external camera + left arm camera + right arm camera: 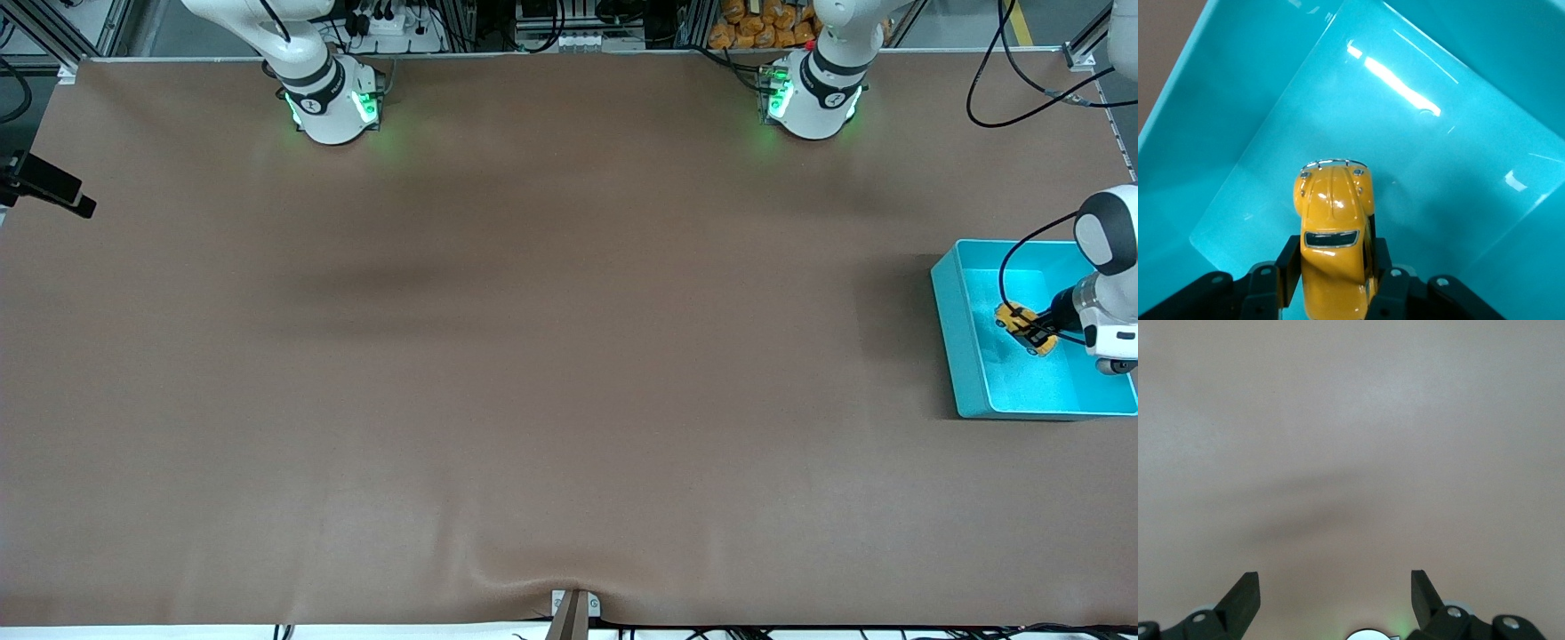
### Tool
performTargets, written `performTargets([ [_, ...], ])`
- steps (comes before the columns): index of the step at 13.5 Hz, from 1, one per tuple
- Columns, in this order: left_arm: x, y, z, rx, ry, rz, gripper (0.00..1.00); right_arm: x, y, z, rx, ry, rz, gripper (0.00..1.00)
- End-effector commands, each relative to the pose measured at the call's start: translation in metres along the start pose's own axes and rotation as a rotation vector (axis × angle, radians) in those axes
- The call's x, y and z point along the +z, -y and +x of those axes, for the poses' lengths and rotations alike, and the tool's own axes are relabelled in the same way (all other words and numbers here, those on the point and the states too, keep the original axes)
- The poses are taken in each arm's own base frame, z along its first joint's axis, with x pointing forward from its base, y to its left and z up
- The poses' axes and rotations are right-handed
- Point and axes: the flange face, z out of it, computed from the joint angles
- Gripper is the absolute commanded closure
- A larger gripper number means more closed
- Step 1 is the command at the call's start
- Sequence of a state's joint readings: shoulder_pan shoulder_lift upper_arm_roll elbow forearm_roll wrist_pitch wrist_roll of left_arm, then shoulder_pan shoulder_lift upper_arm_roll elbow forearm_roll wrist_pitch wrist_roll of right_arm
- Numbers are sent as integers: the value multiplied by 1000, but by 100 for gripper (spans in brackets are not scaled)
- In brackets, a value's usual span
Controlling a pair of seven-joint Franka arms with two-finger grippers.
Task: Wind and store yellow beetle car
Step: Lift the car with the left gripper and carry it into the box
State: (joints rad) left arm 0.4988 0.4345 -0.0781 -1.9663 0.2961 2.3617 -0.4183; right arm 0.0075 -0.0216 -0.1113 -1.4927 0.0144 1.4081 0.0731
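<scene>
A broad table [551, 356] covered in a plain brown mat fills the scene, its surface smooth except for a slight ripple along the edge nearest the front camera, where a small bracket [574, 608] clamps the mat. Soft shadows fall across the mat, and green light glows on it near the top of the view. Above that edge run aluminium frame rails [53, 36], black cables [1022, 80], a power strip [391, 22] and a heap of orange packets [765, 25]. A black gripper [44, 187] juts in at the right arm's end.
</scene>
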Motion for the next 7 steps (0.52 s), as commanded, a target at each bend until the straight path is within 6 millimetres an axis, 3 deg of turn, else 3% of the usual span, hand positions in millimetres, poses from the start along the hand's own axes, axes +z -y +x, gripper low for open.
performTargets([
  [1,11,5,6,40,-17,0,86,-4,0,-1,17,-6,7,0],
  [5,17,12,8,36,-16,-4,79,-3,0,0,17,-4,7,0],
  [7,22,11,8,37,-12,-6,62,-2,0,1,17,-4,7,0],
])
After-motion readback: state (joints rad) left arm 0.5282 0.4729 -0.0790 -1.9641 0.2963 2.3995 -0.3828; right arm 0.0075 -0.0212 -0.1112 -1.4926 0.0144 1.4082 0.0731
